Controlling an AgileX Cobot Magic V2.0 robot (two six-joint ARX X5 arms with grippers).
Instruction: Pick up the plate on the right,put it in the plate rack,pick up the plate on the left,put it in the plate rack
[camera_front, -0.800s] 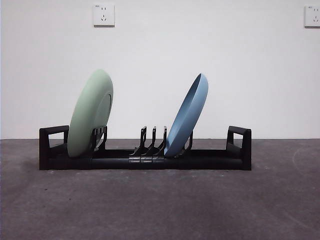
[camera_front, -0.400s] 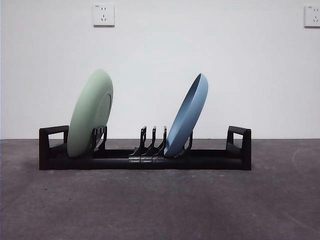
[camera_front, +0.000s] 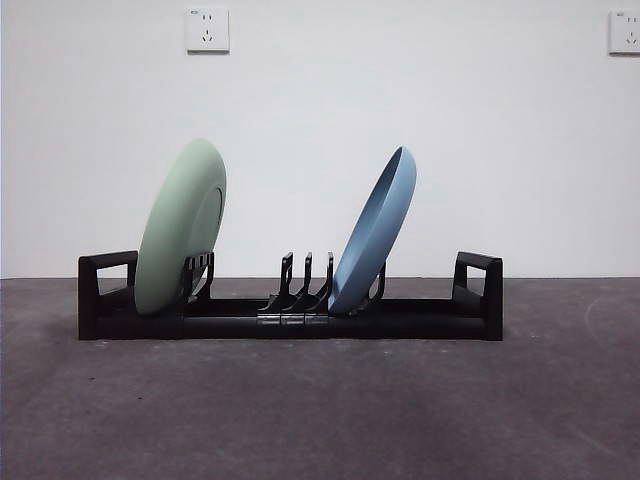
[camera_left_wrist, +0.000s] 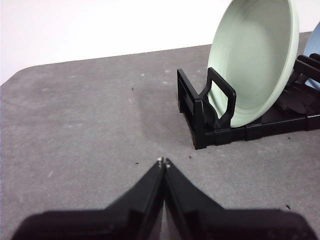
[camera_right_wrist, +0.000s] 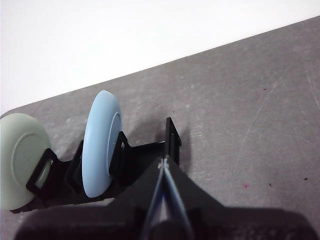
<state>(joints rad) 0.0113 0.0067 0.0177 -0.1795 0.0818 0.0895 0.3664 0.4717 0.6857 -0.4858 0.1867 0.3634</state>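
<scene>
- Green plate (camera_front: 180, 228), left of centre in the front view: it stands on edge in the slots at the left end of the plate rack (camera_front: 290, 312), just inside the left loop handle (camera_front: 105, 285). It leans with its top toward the right of the frame, resting against the prongs (camera_front: 200, 275) behind it; those prongs appear to be what keeps it upright. It is pale matte green, round, with a shallow raised rim.
- Middle prongs (camera_front: 305, 280), at the centre of the frame: three curved black uprights stand bare between the two plates.
- Blue plate (camera_front: 375, 232), just right of centre: it sits in a slot further along, leaning the same way at a steeper tilt, its lower edge caught at the base of the prongs. It is light blue with an upturned rim, and well apart from the green one.
- The rack itself is long, low and black, lying flat across the grey table (camera_front: 320, 410), with a square handle at the right end too (camera_front: 478, 280).
- Left gripper (camera_left_wrist: 163, 161), lower centre of its wrist view: jaws pressed together, empty, above bare table near the rack's green-plate end.
- Right gripper (camera_right_wrist: 163, 161), lower centre of its wrist view: jaws likewise closed on nothing, held back from the rack's other end.
- With both plates racked and both grippers clear, the task looks complete.
</scene>
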